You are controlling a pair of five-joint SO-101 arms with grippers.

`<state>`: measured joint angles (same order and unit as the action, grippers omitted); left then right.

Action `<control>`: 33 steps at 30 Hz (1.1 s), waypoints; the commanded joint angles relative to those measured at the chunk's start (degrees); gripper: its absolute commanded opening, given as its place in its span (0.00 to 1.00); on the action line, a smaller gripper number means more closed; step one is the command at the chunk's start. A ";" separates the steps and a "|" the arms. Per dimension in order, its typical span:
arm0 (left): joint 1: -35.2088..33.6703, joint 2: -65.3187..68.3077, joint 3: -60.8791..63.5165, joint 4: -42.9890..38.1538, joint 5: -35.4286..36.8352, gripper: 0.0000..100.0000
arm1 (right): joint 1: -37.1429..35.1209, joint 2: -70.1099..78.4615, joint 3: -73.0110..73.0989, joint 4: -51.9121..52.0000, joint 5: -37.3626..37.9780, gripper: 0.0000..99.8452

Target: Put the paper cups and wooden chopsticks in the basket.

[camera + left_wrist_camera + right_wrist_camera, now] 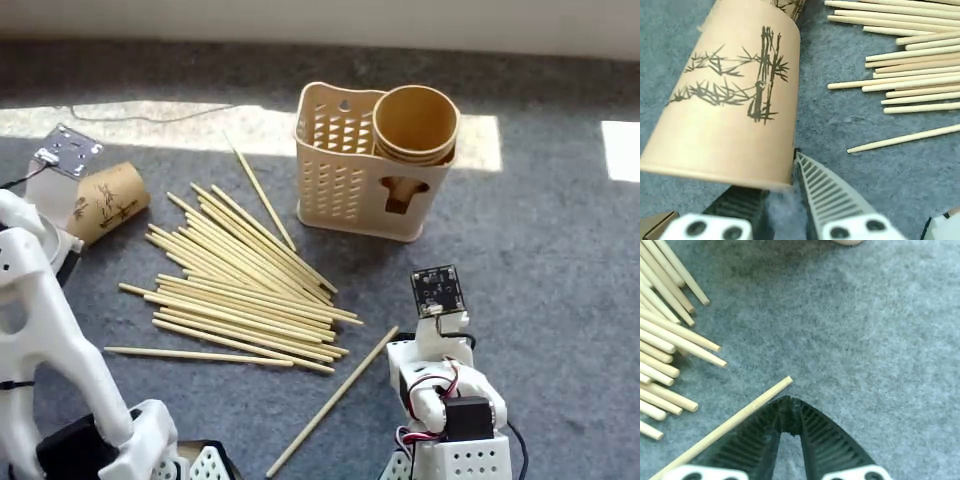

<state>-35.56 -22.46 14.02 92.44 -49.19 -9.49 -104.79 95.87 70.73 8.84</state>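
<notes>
Tan paper cup (735,100), dark bamboo-and-leaves print along its side.

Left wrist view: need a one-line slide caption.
Left gripper at the rim of the bamboo-print paper cup, tipped on its side over grey carpet, wooden chopsticks scattered alongside.

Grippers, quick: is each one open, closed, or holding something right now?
Left gripper: closed on the rim of the paper cup.
Right gripper: closed, holding nothing.
</notes>
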 commanded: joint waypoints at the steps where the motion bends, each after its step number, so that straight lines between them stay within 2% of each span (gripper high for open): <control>1: 3.74 -3.03 -2.59 4.13 -3.60 0.01 | 0.57 -0.31 5.58 0.57 0.00 0.01; 9: 7.96 -1.89 0.13 5.27 -5.01 0.01 | 0.57 -0.31 5.58 0.57 0.00 0.01; 14: 11.38 0.66 4.97 5.10 -9.05 0.01 | 0.57 -0.31 5.58 0.57 0.00 0.01; 23: 13.85 4.44 6.37 5.10 -8.88 0.01 | 0.57 -0.31 5.58 0.57 0.00 0.01; 33: 24.48 4.62 6.37 5.45 -8.88 0.01 | 0.57 -0.31 5.58 0.57 0.00 0.01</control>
<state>-14.73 -17.98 21.41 97.19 -57.89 -9.49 -104.79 95.87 70.73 8.84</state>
